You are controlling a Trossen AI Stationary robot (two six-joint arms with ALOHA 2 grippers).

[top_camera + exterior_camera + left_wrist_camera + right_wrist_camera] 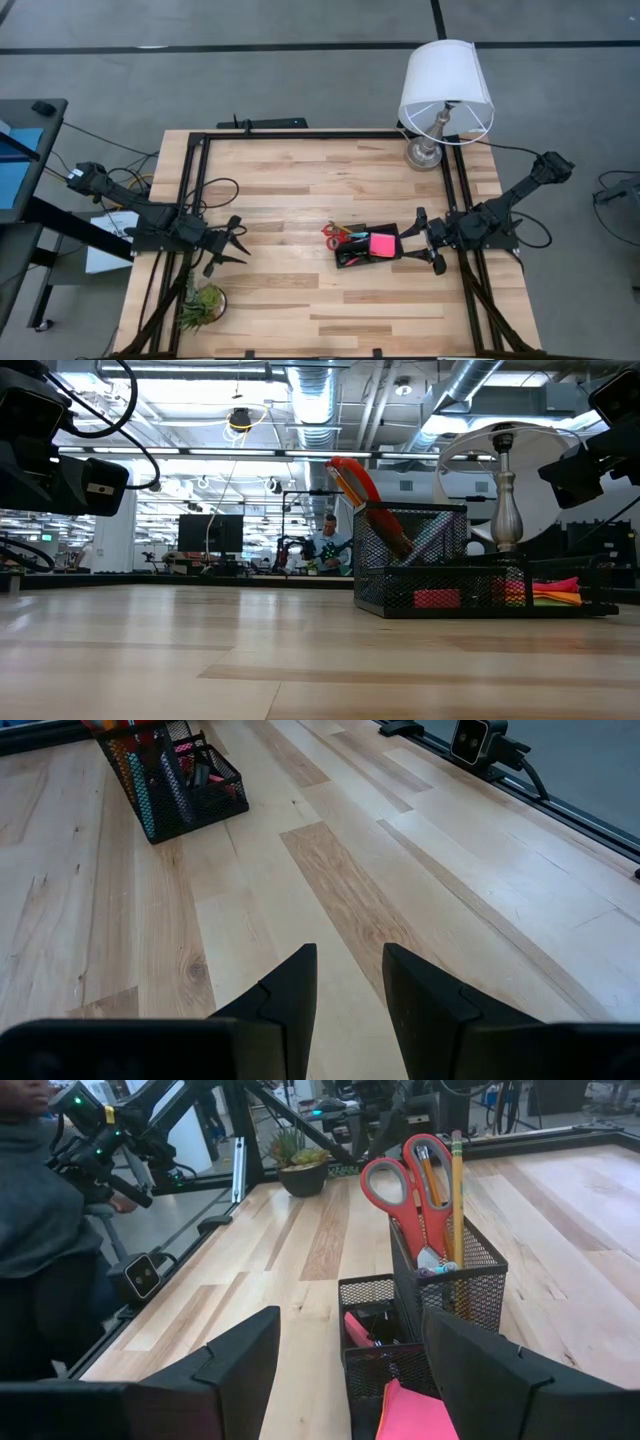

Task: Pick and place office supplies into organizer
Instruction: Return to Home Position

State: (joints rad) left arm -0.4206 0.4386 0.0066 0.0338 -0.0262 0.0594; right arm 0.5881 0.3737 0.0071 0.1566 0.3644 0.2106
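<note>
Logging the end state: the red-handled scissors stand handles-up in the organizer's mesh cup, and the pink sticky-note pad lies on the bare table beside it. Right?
One slip: the pink sticky-note pad lies inside the organizer, in its low compartment, not on the table, as the right wrist view shows. The red-handled scissors do stand handles-up in its mesh cup.

grey floor [300, 75] | light wood table [290, 190] | white-shaded lamp [447, 85] | exposed ceiling ducts [310, 390] | strip lights [200, 452]
</note>
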